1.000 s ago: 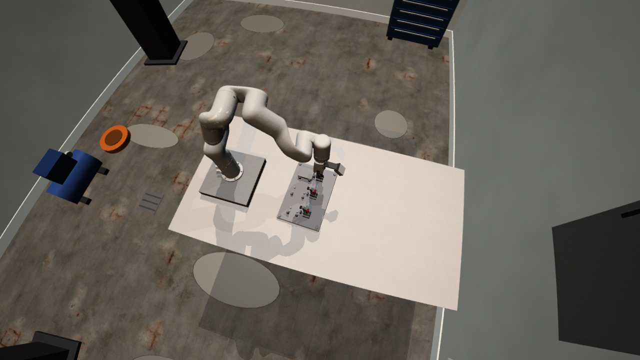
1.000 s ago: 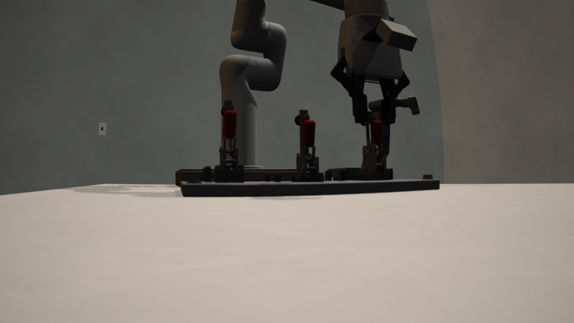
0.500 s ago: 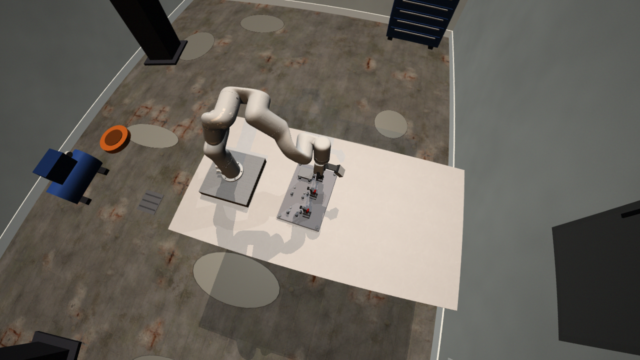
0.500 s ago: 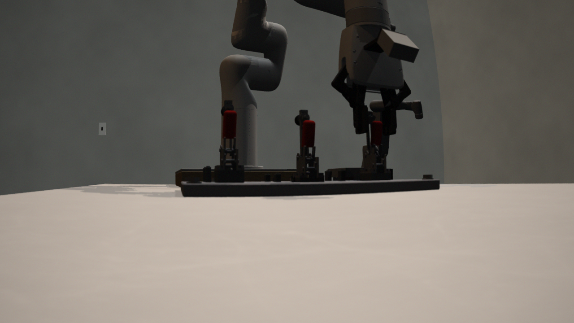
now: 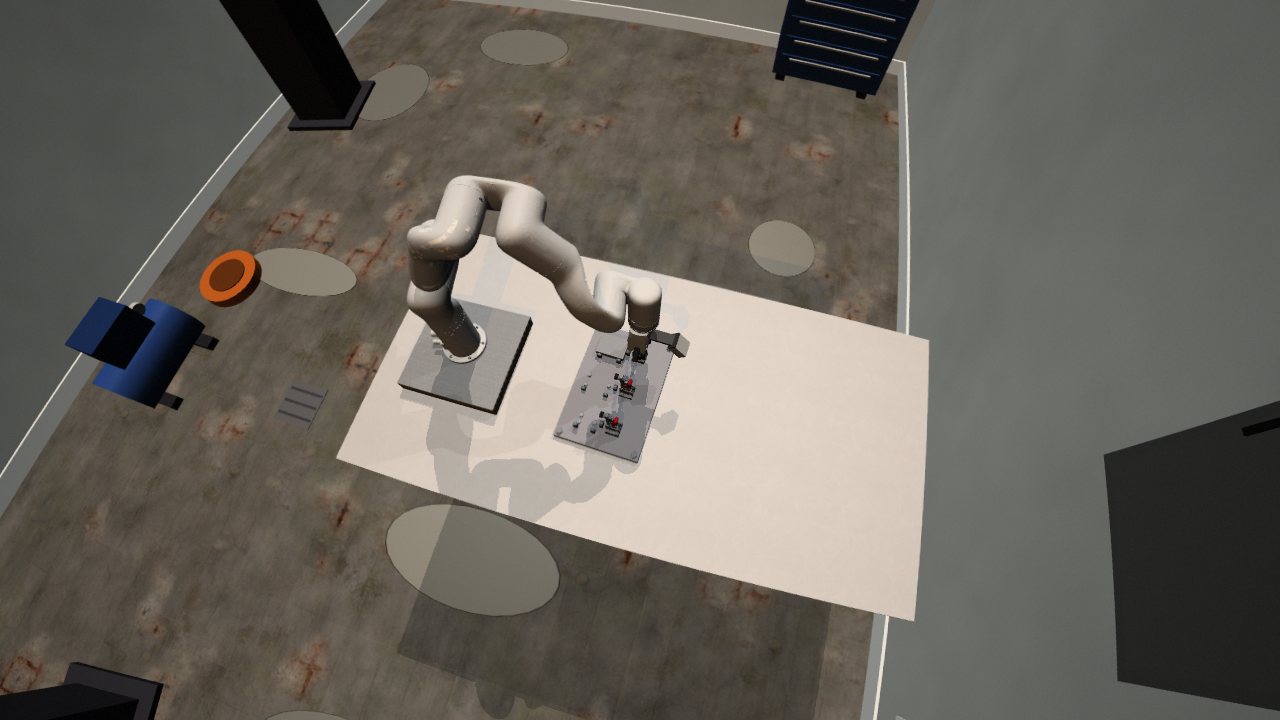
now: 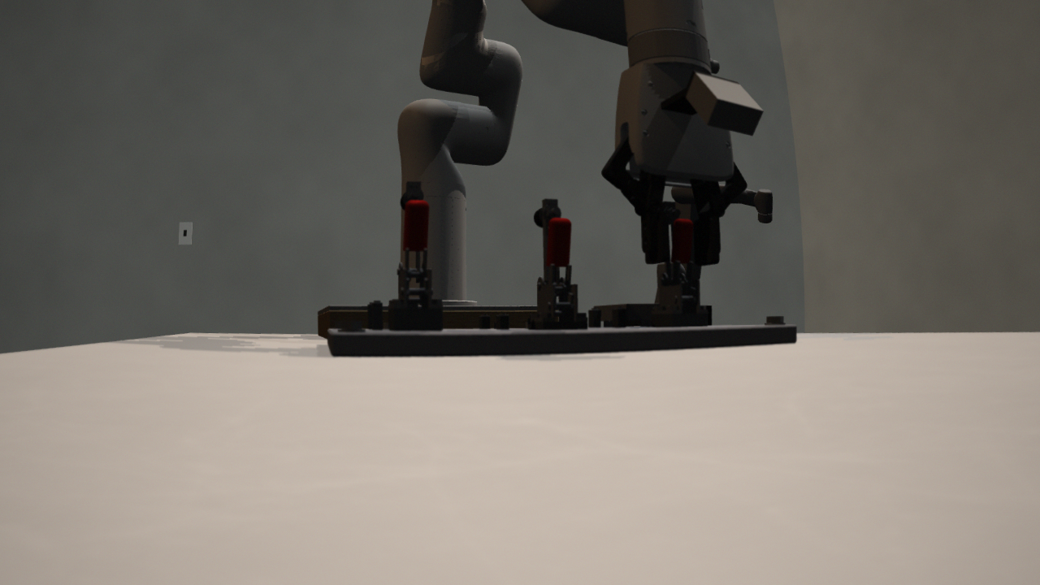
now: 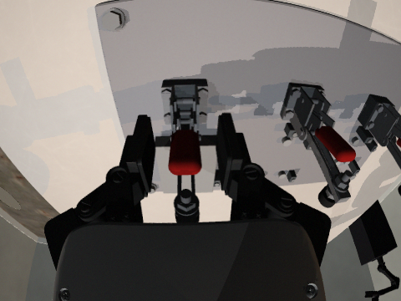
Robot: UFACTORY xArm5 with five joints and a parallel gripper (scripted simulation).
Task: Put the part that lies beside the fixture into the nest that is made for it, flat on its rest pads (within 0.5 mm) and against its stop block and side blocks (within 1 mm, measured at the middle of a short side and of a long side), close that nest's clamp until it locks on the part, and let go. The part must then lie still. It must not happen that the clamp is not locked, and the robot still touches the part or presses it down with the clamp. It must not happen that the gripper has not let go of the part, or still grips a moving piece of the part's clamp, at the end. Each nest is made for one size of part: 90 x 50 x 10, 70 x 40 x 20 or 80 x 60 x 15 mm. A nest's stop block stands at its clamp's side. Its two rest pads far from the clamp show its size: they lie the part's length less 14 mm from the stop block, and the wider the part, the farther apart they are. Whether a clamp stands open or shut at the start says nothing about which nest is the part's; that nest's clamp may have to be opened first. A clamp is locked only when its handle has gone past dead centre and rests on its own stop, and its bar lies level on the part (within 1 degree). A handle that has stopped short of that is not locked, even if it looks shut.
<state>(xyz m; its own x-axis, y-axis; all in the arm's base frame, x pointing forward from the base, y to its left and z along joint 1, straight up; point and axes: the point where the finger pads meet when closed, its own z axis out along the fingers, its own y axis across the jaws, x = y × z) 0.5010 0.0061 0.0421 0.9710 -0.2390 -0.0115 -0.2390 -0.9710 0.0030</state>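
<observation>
The black two-fingered gripper (image 6: 681, 250) (image 7: 185, 130) stands part-open, gripping nothing, its fingers apart around a red cylindrical clamp handle (image 6: 682, 240) (image 7: 185, 152).

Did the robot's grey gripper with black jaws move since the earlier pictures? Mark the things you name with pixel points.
Yes, down. In the exterior view, the grey gripper (image 5: 638, 355) (image 6: 682, 256) (image 7: 185, 130) had its tips near the top of the rightmost red clamp handle (image 6: 682, 240) (image 7: 185, 152); now they're around its bottom.
</observation>
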